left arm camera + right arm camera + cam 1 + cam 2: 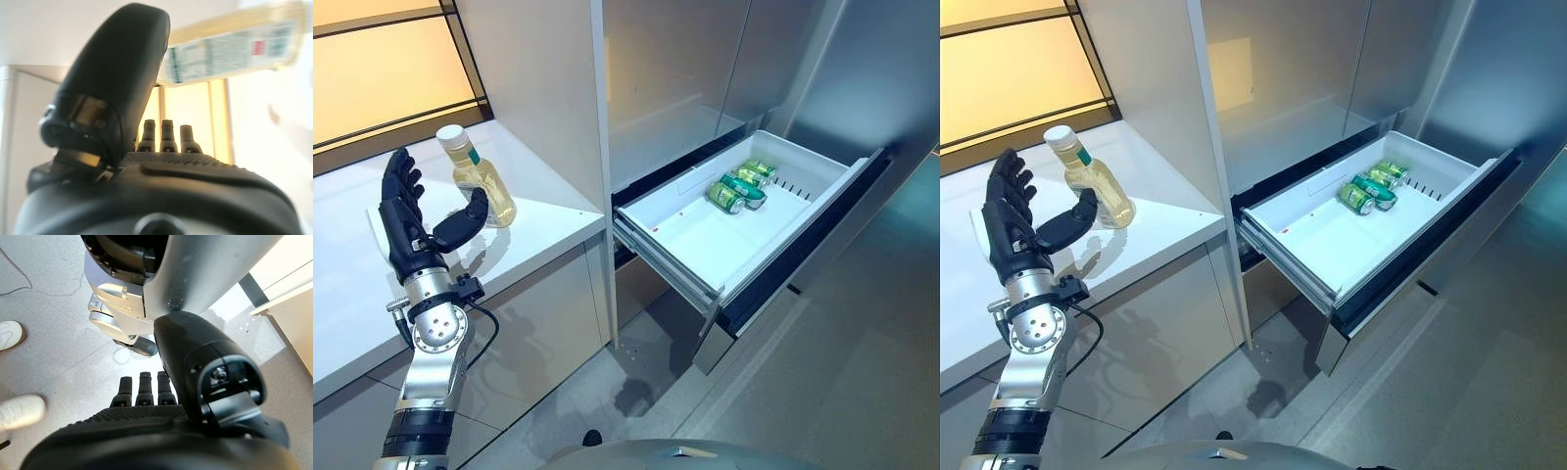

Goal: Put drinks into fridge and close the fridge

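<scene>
A bottle of pale yellow drink with a white cap and green label stands tilted on the white counter. My left hand is open beside it, fingers straight and raised. The thumb reaches to the bottle's lower side and the fingers stay apart from it. The bottle also shows past the thumb in the left wrist view. The white fridge drawer is pulled out to the right, with green cans lying at its far end. My right hand is open and empty over the floor.
Tall grey fridge panels rise above the drawer. The drawer's dark front juts into the floor space. A window ledge runs behind the counter. A person's white shoes stand on the floor near my right hand.
</scene>
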You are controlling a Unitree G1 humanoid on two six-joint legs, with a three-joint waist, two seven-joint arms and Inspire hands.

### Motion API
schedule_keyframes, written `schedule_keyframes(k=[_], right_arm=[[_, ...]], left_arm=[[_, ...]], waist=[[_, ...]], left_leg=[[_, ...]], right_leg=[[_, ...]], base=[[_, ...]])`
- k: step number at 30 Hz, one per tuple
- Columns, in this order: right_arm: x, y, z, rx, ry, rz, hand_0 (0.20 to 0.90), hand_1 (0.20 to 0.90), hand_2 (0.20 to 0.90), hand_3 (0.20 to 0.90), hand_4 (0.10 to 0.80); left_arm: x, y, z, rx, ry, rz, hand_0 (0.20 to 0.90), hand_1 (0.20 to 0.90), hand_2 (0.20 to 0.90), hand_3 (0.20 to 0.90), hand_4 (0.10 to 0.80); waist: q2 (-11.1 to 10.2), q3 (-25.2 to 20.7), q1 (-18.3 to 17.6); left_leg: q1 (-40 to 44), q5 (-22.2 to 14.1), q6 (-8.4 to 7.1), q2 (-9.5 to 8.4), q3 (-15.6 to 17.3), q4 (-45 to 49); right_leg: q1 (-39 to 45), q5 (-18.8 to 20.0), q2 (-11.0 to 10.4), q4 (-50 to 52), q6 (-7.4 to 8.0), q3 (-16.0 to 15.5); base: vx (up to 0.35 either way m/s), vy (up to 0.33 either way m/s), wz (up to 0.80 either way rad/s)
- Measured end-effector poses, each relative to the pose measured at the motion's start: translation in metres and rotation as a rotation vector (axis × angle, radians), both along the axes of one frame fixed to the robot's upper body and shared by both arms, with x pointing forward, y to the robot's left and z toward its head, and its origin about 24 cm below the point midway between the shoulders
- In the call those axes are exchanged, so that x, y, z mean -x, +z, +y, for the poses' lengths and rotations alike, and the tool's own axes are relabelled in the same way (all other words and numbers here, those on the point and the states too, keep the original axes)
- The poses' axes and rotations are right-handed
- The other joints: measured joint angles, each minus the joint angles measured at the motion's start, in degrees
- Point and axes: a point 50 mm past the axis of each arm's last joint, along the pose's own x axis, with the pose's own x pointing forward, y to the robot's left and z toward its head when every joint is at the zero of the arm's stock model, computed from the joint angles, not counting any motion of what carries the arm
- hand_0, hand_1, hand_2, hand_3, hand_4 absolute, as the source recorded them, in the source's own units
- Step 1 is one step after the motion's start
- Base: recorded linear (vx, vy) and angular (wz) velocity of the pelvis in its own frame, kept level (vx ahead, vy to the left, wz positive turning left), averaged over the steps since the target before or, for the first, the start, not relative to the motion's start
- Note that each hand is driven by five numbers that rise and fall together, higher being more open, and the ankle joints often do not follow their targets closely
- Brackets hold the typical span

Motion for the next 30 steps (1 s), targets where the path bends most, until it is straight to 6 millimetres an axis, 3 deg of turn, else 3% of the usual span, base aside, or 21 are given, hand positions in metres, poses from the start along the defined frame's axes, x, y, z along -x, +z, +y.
schedule_keyframes(k=[21, 30], right_arm=[[-0.003, 0.0, 0.0, 0.0, 0.004, 0.004, 0.9, 0.9, 0.9, 0.9, 0.8], [-0.005, 0.0, 0.001, 0.002, 0.021, 0.004, 0.9, 0.9, 0.9, 0.9, 0.8]], left_arm=[[0.0, -0.012, 0.001, 0.086, 0.023, 0.079, 0.9, 0.9, 0.9, 0.9, 0.8], [-0.004, -0.008, 0.001, 0.114, 0.04, 0.054, 0.9, 0.9, 0.9, 0.9, 0.8]], waist=[[-0.03, 0.0, -0.87], [-0.04, -0.01, -1.51]], left_leg=[[0.33, 0.0, 0.0, 0.02, 0.41, -0.03], [0.75, -0.04, 0.02, 0.07, 0.61, -0.05]], right_leg=[[0.13, 0.0, -0.05, 0.0, 0.0, 0.31], [0.33, 0.01, -0.07, 0.0, 0.01, 0.85]], base=[[0.001, 0.0, 0.0], [0.006, 0.001, -0.02]])
